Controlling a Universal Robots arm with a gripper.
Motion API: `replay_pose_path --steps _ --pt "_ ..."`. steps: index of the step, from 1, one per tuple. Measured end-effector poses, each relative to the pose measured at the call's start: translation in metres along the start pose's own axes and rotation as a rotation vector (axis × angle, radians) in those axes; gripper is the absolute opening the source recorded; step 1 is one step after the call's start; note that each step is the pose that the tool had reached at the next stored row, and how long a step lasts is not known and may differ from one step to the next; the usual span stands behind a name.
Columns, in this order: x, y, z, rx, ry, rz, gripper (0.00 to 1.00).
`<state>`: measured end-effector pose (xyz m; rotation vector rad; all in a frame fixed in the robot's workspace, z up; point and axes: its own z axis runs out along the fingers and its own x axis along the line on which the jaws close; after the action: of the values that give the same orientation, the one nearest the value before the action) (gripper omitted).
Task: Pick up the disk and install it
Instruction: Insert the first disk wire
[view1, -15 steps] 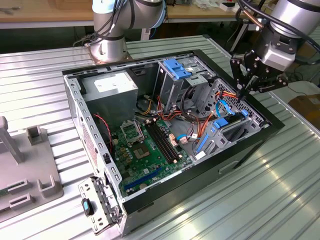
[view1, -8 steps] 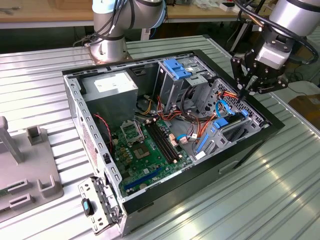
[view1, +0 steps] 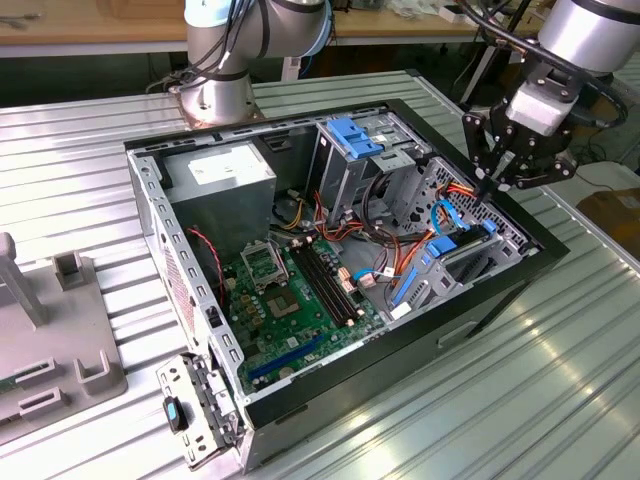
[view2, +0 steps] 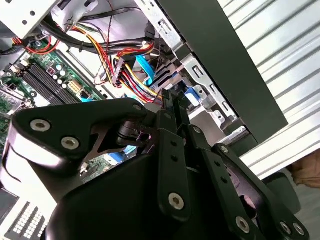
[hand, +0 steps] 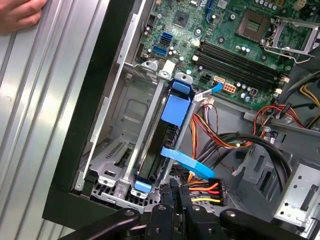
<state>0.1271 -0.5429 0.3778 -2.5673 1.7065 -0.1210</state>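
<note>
In the exterior view, the gripper (view1: 487, 187) hung at the right, its tips together just above the disk (view1: 455, 250), which stood on edge in the computer case (view1: 500, 300). In the first wrist view, the disk (hand: 170, 135) was seated in its bay at centre; the fingers (hand: 176, 192) below looked closed, holding a power connector. A hand (hand: 20, 15) rested upper left.

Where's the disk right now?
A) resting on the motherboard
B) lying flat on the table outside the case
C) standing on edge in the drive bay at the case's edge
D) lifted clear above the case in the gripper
C: in the first wrist view the disk, in its blue carrier, stands on edge between the metal rails of the drive bay beside the case wall, with the gripper right at its near end.
</note>
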Motion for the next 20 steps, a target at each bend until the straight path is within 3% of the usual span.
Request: replay_pose_path --steps 1,3,13,16,17,20 --pt "0.0000 0.0000 0.0001 -0.0006 0.0017 0.019 0.16" --pt "0.0000 0.0001 0.0008 -0.0048 0.0129 0.142 0.16" --pt "0.0000 0.0002 0.0018 -0.0115 0.0307 0.339 0.16" --pt "-0.0001 0.0002 0.0018 -0.0114 0.0299 0.339 0.16" --pt "-0.0001 0.0002 0.0018 -0.0089 0.0194 0.340 0.16" --pt "-0.0001 0.0002 0.0019 -0.0083 0.0163 0.340 0.16"
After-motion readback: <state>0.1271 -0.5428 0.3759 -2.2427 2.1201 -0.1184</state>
